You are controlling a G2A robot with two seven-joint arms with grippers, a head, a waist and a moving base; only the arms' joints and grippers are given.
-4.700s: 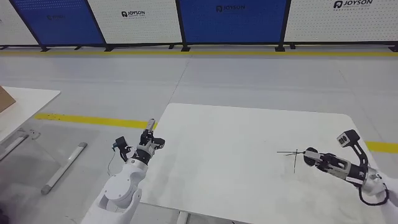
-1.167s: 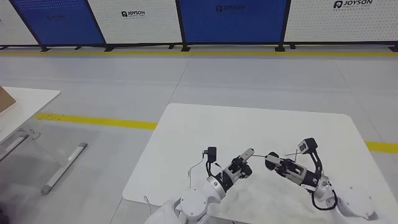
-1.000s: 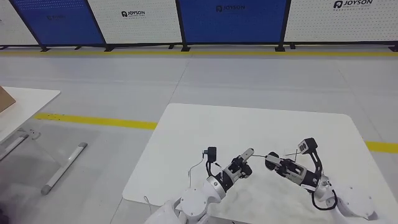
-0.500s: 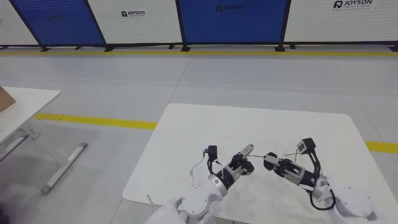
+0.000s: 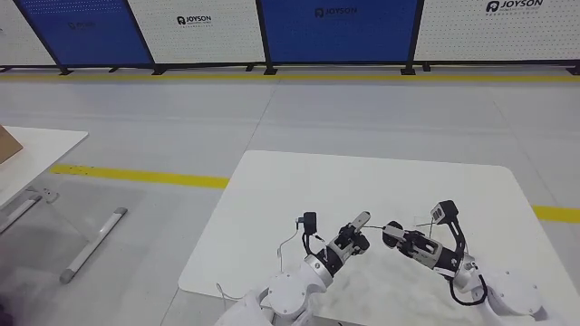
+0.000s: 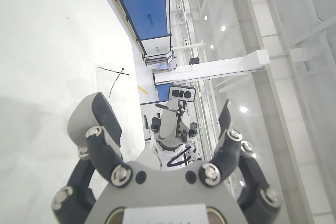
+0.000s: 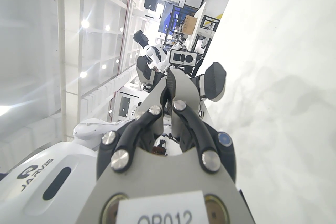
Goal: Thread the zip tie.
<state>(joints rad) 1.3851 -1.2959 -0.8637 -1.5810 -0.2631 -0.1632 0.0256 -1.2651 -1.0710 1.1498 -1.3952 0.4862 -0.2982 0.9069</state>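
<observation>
Near edge of a white table: two robot grippers face each other, tips near but not touching. L gripper [image 6: 164,107] is spread wide & holds nothing; its two dark-padded fingers frame the other arm. R gripper [image 7: 169,78] is pinched tight. A thin dark strip, prob. the zip tie [image 6: 168,108], sticks out of its tips toward the L gripper, up off the tabletop. Can't tell which end is pinched.

Handling, as a judgement: the tie looks v. light, thin, bendy but springy. It's smooth plastic, so likely to slip or twist in a loose pinch. The free end will prob. wobble. Best held close to the tail tip for aiming, w/ the other gripper taking the small head, not the mid-strap.

A bit farther along the table, on the R arm's side, two spare ties [image 6: 119,72] lie flat, crossed over each other, apart from both grippers.

Table [image 5: 299,190]: plain matte white, rounded corners. Beyond it: grey floor w/ a yellow line [image 5: 136,175] and the corner of a second white table [image 5: 36,145] off to the L. At the back, a row of blue & white pegboard panels [image 5: 340,9].
</observation>
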